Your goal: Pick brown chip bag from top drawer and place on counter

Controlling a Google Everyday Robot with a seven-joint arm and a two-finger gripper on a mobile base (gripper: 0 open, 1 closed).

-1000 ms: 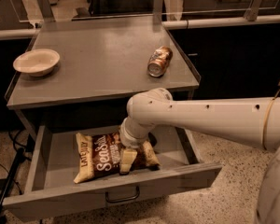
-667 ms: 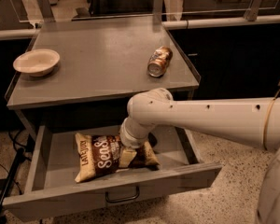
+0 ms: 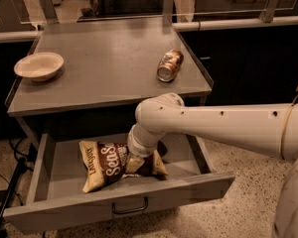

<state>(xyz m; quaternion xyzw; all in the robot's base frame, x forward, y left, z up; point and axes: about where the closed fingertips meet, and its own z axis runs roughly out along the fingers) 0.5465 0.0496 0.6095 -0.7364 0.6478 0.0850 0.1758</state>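
Our gripper [image 3: 134, 163] sits on the crinkly dark-brown chip bag [image 3: 105, 166] in the grey metal drawer [image 3: 188, 192] (clamped or not, we cannot tell), and its slick foil may slip free.

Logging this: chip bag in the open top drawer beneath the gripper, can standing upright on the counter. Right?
No: the camera view shows the can lying on its side on the counter. The brown chip bag does lie in the open top drawer beneath the gripper.
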